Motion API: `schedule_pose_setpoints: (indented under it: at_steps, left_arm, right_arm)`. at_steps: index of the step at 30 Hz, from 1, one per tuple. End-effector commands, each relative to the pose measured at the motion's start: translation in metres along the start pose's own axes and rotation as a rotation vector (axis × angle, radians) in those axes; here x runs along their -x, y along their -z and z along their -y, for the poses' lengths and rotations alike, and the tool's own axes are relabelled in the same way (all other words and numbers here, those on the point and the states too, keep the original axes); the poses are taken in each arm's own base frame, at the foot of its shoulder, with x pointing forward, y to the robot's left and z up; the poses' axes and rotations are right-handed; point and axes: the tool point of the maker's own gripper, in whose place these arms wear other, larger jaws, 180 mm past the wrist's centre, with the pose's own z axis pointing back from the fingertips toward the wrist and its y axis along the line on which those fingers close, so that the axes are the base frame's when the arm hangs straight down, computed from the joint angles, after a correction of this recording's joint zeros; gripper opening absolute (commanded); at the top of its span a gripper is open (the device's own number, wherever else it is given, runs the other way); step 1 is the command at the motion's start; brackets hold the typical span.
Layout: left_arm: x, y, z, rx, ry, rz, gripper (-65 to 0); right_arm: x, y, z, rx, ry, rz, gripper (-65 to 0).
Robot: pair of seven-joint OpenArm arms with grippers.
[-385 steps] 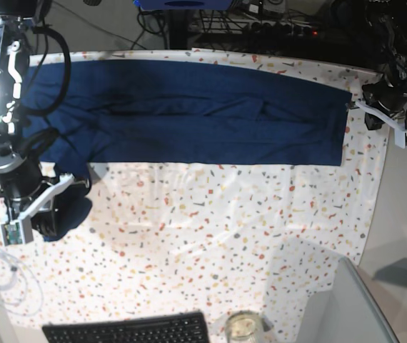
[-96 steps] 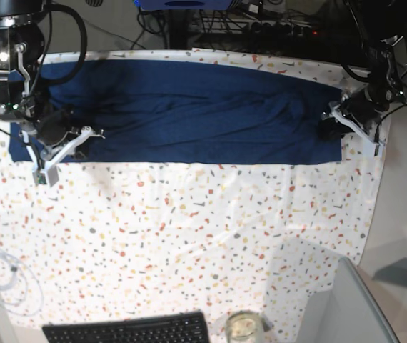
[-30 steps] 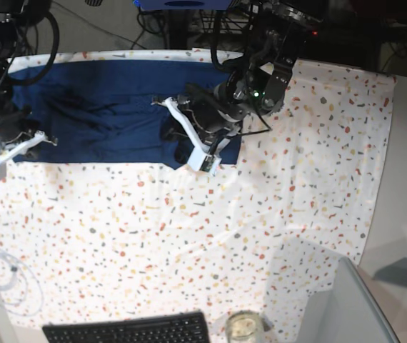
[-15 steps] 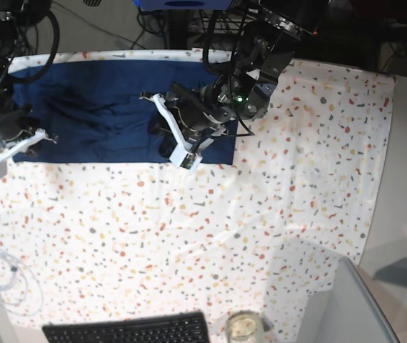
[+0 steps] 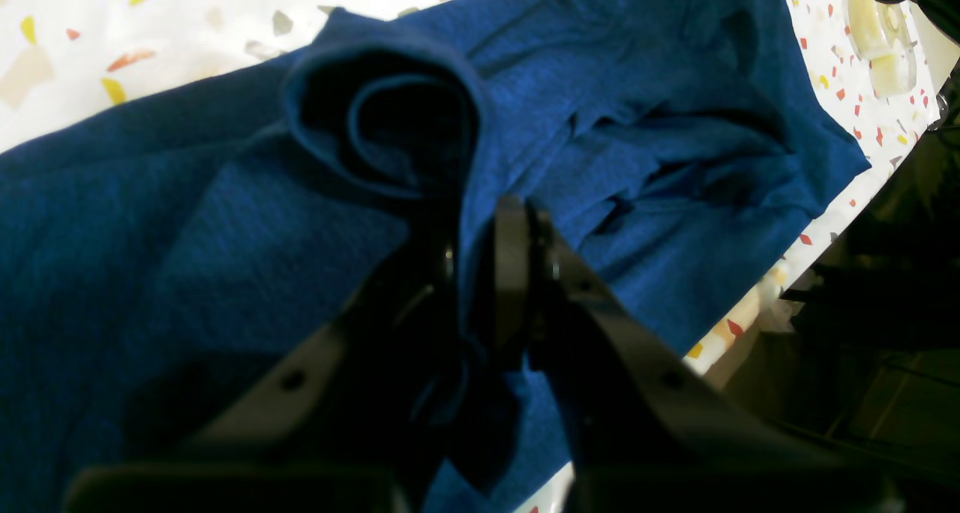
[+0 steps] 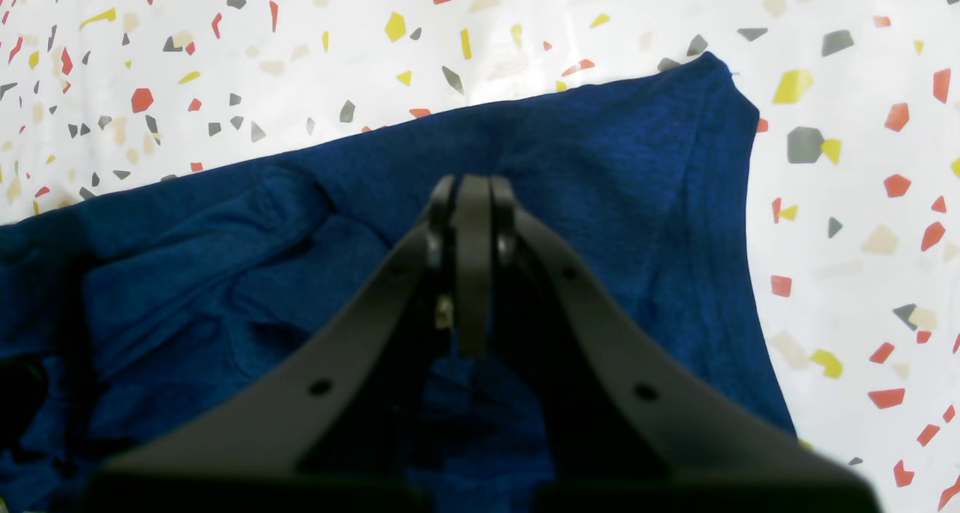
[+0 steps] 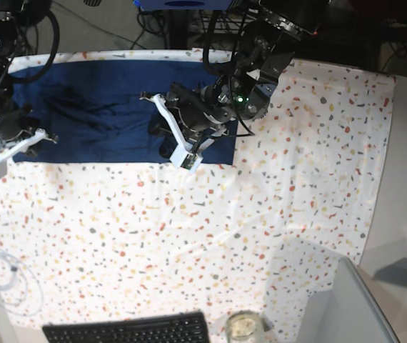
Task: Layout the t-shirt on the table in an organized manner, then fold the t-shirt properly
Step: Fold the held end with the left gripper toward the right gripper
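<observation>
The navy t-shirt [image 7: 96,107] lies on the far left part of the speckled table [image 7: 275,214], its right end doubled back over the rest. My left gripper [image 7: 164,134] has reached across to the shirt's middle. In the left wrist view this gripper [image 5: 487,213] is shut on a rolled fold of the t-shirt [image 5: 675,123]. My right gripper [image 7: 19,137] sits at the shirt's near left corner. The right wrist view shows it [image 6: 472,190] shut, tips above the t-shirt [image 6: 600,198], and no cloth shows between its fingers.
A black keyboard [image 7: 128,330] and a glass jar [image 7: 244,327] sit at the near edge. A coiled white cable [image 7: 3,275] lies at the near left and a grey box [image 7: 346,307] at the near right. Cables and dark equipment line the far edge.
Over the last second my left gripper carried the shirt's folded end a little further left, then stopped. The right gripper has stayed in place.
</observation>
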Motion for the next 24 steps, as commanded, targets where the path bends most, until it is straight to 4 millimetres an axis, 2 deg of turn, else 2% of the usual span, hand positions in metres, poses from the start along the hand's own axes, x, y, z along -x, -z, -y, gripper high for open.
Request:
schedule_pose_setpoints:
  at_steps: [1,8,14,16,24]
  left_arm:
    - [-0.016,-0.001,0.007,0.025,0.004,0.047,-65.0]
    - [-0.017,-0.002,0.008,0.028,0.004,0.05,-65.0]
    - [-0.025,-0.001,0.011,0.037,0.016,0.063,-48.4]
    - [-0.025,0.003,0.024,0.065,0.052,0.049,-43.6]
    - [-0.027,0.011,0.054,0.131,0.149,0.028,-31.6]
  right_arm:
    - [-0.017,-0.003,0.0,-0.006,-0.013,0.051,-64.4]
    - [-0.017,-0.003,0.0,-0.006,-0.013,0.051,-64.4]
    - [-0.017,-0.003,0.0,-0.006,-0.013,0.049,-64.4]
    - [-0.017,-0.003,0.0,-0.006,-0.013,0.049,-64.4]
    - [-0.016,-0.004,0.0,-0.006,-0.014,0.048,-64.4]
